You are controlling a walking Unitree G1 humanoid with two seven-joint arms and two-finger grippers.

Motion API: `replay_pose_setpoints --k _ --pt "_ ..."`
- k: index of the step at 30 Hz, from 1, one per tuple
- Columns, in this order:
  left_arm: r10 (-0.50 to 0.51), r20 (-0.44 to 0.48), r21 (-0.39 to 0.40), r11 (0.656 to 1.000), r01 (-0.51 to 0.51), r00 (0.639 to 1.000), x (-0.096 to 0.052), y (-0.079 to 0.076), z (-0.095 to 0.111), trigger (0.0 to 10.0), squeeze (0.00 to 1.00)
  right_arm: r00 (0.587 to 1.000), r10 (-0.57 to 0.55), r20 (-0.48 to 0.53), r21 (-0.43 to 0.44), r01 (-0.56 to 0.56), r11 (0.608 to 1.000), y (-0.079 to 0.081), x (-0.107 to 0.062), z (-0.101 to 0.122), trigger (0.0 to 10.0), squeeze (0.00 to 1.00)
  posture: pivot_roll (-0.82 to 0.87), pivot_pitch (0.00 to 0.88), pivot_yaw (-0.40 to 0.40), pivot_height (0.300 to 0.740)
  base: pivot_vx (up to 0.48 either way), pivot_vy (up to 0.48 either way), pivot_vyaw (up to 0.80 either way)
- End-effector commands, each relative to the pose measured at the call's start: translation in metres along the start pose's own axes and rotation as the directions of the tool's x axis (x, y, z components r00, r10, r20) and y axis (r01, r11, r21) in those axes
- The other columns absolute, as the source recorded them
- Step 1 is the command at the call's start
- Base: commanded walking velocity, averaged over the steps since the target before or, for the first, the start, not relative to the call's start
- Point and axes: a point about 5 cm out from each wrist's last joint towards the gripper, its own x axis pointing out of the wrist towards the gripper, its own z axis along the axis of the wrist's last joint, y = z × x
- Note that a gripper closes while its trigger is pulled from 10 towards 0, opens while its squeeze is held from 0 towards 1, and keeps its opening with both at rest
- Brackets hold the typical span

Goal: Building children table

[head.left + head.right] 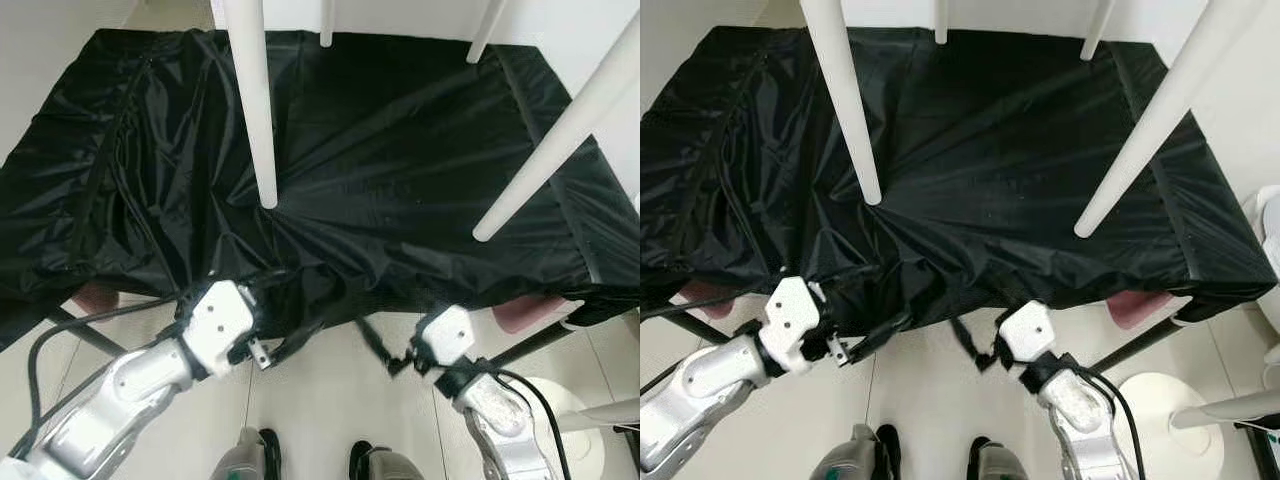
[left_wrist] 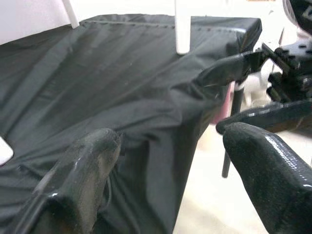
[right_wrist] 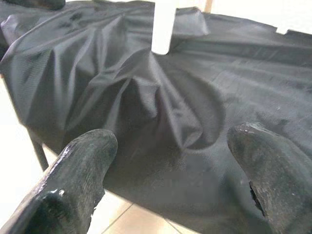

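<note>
Where the head views look down: black sheet [image 1: 380, 180] draped over the surface, wrinkled, front edge hanging over the floor [image 1: 320, 400]. Four white table legs [image 1: 252, 100] standing on the sheet, tops out of frame; near left one upright, near right leg [image 1: 555, 150] slanted, two more at the far edge. Left hand [image 1: 262, 352] at the sheet's front edge, left of centre, fingers dark against the cloth; cannot tell there whether spread. Right hand [image 1: 988, 352] at the same edge, right of centre, just below the hanging hem. Robot's feet at the bottom. White round base [image 1: 1160, 410] on the floor to the right.

Left wrist view: left hand [image 2: 170, 161] released, fingers [image 2: 78, 180] wide apart, nothing between them; one finger over the sheet [image 2: 122, 87], the other off its edge. One white leg [image 2: 182, 27] resting on the cloth ahead. Right hand visible beyond the edge.

Right wrist view: right hand [image 3: 170, 165] released too, fingers [image 3: 80, 170] spread, empty, hovering by the sheet's hem. White leg [image 3: 163, 27] standing in a dent of bunched cloth.
</note>
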Motion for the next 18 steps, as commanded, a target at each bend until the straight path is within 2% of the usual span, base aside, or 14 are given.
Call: replay_pose_setpoints --k 1,3,8,9,10,11,13,15,18 --pt "-0.1 -0.024 0.01 0.995 0.1 0.995 -0.003 -0.011 -0.007 10.0 0.0 0.998 0.066 -0.015 0.009 -0.066 0.998 0.008 -0.002 -0.006 10.0 0.0 0.05 0.161 0.02 0.74 0.0 0.0 0.0" --pt "-0.159 -0.05 0.0 0.987 0.16 0.986 -0.011 -0.015 -0.019 10.0 0.0 0.983 0.171 -0.071 -0.004 -0.171 0.985 0.015 -0.008 -0.019 10.0 0.0 0.06 0.151 0.016 0.74 0.0 0.0 0.0" --pt "-0.206 -0.082 0.007 0.978 0.207 0.975 -0.017 -0.019 -0.034 10.0 0.0 0.965 0.234 -0.12 -0.003 -0.236 0.972 0.019 -0.015 -0.033 10.0 0.0 0.06 0.15 0.017 0.74 0.0 0.0 0.0" --pt "-0.216 -0.118 -0.001 0.976 0.218 0.969 -0.021 -0.022 -0.046 10.0 0.0 0.954 0.252 -0.163 0.017 -0.253 0.967 0.022 -0.02 -0.044 10.0 0.0 0.06 0.14 0.014 0.74 0.0 0.0 0.0" --pt "-0.212 -0.161 -0.031 0.977 0.209 0.964 -0.026 -0.024 -0.06 10.0 0.0 0.945 0.254 -0.206 0.033 -0.253 0.967 0.024 -0.025 -0.056 10.0 0.0 0.06 0.138 0.013 0.74 0.0 0.0 0.0" --pt "-0.212 -0.161 -0.031 0.977 0.209 0.964 -0.026 -0.024 -0.06 10.0 0.0 0.945 0.254 -0.206 0.033 -0.253 0.967 0.024 -0.025 -0.056 10.0 0.0 0.06 0.138 0.013 0.74 0.0 0.0 0.0" --pt "-0.205 -0.218 -0.053 0.979 0.198 0.954 -0.032 -0.028 -0.078 10.0 0.0 0.932 0.249 -0.263 0.064 -0.24 0.969 0.026 -0.032 -0.073 10.0 0.0 0.05 0.134 0.012 0.74 0.0 0.0 0.0" --pt "-0.205 -0.218 -0.053 0.979 0.198 0.954 -0.032 -0.028 -0.078 10.0 0.0 0.932 0.249 -0.263 0.064 -0.24 0.969 0.026 -0.032 -0.073 10.0 0.0 0.05 0.134 0.012 0.74 0.0 0.0 0.0" --pt "-0.166 -0.272 -0.106 0.984 0.142 0.948 -0.037 -0.029 -0.096 10.0 0.0 0.919 0.2 -0.341 0.136 -0.162 0.977 0.025 -0.041 -0.093 10.0 0.0 0.05 0.125 0.015 0.74 0.0 0.0 0.0"
